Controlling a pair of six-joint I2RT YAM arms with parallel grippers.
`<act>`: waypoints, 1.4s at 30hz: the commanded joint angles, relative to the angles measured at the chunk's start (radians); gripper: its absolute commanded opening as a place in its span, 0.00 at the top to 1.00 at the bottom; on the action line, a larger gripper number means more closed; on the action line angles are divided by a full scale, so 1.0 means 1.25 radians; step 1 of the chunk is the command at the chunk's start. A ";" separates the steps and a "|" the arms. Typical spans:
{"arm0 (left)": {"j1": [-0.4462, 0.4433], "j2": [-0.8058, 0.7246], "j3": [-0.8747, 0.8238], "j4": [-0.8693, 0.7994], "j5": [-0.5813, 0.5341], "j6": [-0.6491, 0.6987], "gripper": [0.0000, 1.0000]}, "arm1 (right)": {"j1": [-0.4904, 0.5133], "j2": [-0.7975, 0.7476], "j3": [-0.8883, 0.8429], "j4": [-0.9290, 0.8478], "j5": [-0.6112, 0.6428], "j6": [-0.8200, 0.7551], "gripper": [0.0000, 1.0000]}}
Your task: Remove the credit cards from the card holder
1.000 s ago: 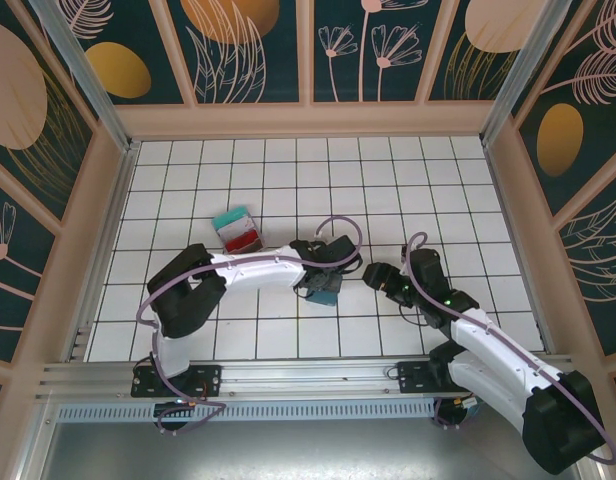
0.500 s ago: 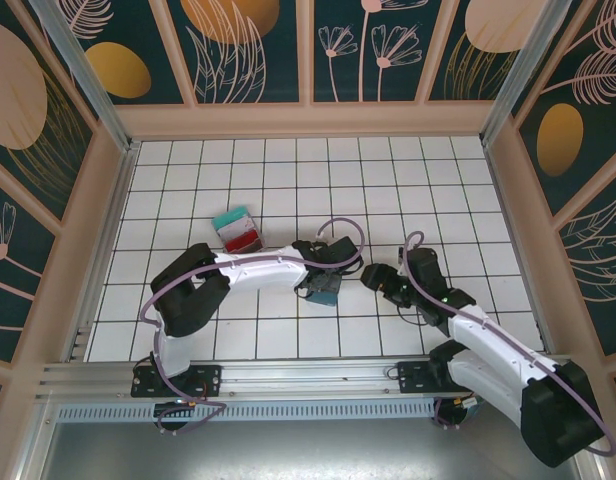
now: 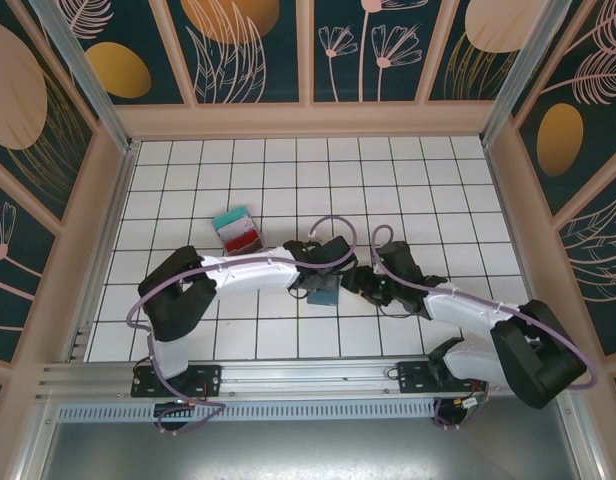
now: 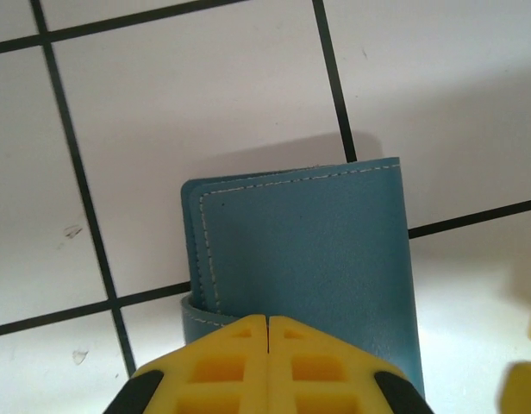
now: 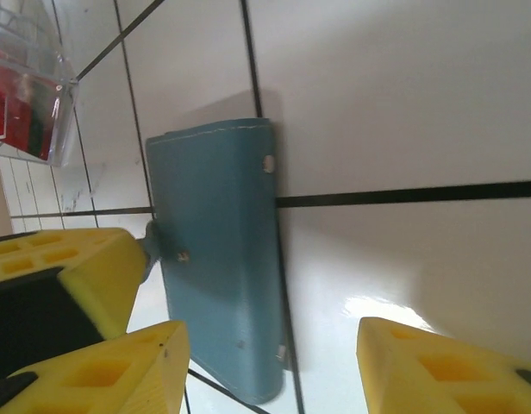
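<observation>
Left gripper (image 4: pixel 267 333): closed, its yellow pads pressed together with no gap. It sits at the left side of the card holder (image 4: pixel 309 250). Whether a layer of the cover is nipped between the pads cannot be told.

Right gripper (image 5: pixel 274 366): jaws about half open and holding nothing. It is low over the tiles just to the right of the holder, with the opening facing the holder's long edge.

Card holder: folded shut with the dark teal-blue outside up, lying flat on the white tiled table (image 3: pixel 288 180) between the two grippers. A second layer peeks out at one stitched corner. No card shows in it from here.

Step, as judged: the holder probably has to be steadied and opened before any card in it can be reached.

Credit cards (image 3: pixel 238 230): a red and teal stack farther back and to the left, well apart from the holder. The right wrist view shows clear plastic around it.

Risk, slipping: the holder looks soft and lies on smooth tile. A push from the right fingers could slide or spin it away from the left pads.

Risk, wrong layer: if the right fingers close on both covers together, the fold would stay shut.

Risk, collision: the two grippers work very close together, so a small overshoot could knock yellow finger against yellow finger.
</observation>
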 commanded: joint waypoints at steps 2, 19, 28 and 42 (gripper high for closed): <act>0.000 -0.079 -0.026 -0.022 -0.029 -0.040 1.00 | 0.017 0.028 0.047 0.025 -0.002 -0.013 0.43; 0.001 -0.182 -0.049 -0.020 -0.051 -0.059 1.00 | 0.043 0.085 0.104 -0.006 0.010 -0.049 0.29; 0.001 -0.192 -0.041 -0.002 -0.045 -0.047 1.00 | 0.069 0.087 0.127 0.028 -0.021 -0.056 0.23; 0.001 -0.209 -0.025 0.011 -0.050 -0.035 1.00 | 0.074 0.138 0.147 0.026 -0.042 -0.075 0.24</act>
